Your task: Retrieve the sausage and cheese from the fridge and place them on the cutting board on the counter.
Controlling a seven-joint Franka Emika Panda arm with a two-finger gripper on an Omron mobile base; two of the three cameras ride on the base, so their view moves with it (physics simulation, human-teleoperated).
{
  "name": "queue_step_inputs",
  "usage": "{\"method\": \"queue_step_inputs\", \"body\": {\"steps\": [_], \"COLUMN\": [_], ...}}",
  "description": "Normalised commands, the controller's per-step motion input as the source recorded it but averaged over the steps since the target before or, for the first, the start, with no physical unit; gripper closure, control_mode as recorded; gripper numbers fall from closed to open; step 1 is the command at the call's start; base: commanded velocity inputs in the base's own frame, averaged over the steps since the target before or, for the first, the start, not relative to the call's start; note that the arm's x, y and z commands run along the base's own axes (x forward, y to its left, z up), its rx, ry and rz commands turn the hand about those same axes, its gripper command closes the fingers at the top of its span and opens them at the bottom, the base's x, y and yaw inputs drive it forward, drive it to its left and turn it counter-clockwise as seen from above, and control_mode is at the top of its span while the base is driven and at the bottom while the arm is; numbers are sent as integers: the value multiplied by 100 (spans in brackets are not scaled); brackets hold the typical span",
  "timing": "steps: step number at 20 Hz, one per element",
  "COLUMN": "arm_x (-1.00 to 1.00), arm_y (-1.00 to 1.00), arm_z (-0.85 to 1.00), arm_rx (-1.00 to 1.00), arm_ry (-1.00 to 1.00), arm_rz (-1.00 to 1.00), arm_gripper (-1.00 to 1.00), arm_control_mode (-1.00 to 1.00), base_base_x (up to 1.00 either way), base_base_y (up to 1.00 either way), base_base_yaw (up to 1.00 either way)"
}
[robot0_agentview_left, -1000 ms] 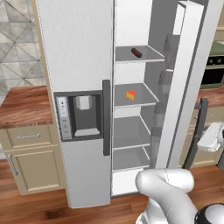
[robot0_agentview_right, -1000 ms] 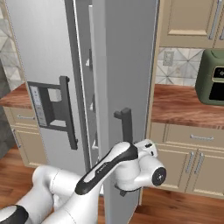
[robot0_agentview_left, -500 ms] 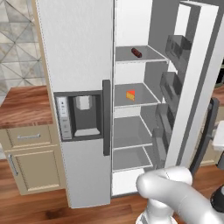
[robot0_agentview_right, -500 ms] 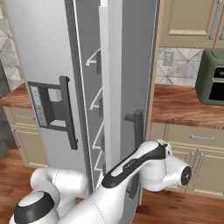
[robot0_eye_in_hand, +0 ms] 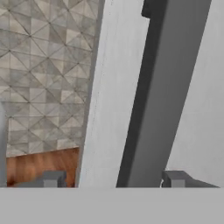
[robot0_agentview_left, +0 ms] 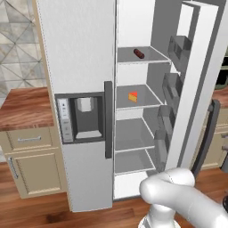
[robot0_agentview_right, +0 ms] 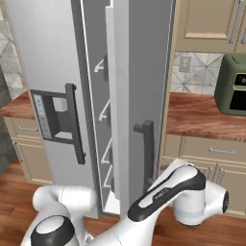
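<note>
Swung wider over the last second, the fridge [robot0_agentview_left: 84, 67] door now bares the sausage [robot0_agentview_left: 139, 53] on the top shelf and the cheese [robot0_agentview_left: 132, 96] below. End effector [robot0_eye_in_hand: 113, 178] spread astride the door handle [robot0_eye_in_hand: 148, 100]. Both look light, firm; pinch across their middles.

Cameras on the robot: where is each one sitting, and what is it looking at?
Left base view: behind the arm's left, looking into the open fridge at the sausage and cheese; white arm at lower right.
Right base view: behind the arm's right, facing the open door's outside and its handle; arm at the bottom.
Hand view: on the hand, close to that handle, which stands between the claw tips.
Both base views share the fridge.
</note>
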Motion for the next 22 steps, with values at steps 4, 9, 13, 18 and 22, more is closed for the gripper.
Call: {"method": "queue_step_inputs", "body": {"steps": [4,9,13,18,22], "arm_x": [-87,-44,-1,-29,-8], "arm_y": [5,74,100,83,74], "arm_z": [32,35,28,43,68], "arm_rx": [-2,-11,-19,-15,-9], "arm_ry": [-1,-1,0,0,0], "arm_rz": [-1,-14,-27,-39,-38], "arm_gripper": [-100,-100,-100,-100,-100], "arm_control_mode": [-100,-100,-100,-100,-100], "base_base_x": [0,0,0,0,0], "base_base_y": [0,0,0,0,0], "base_base_yaw": [0,0,0,0,0]}}
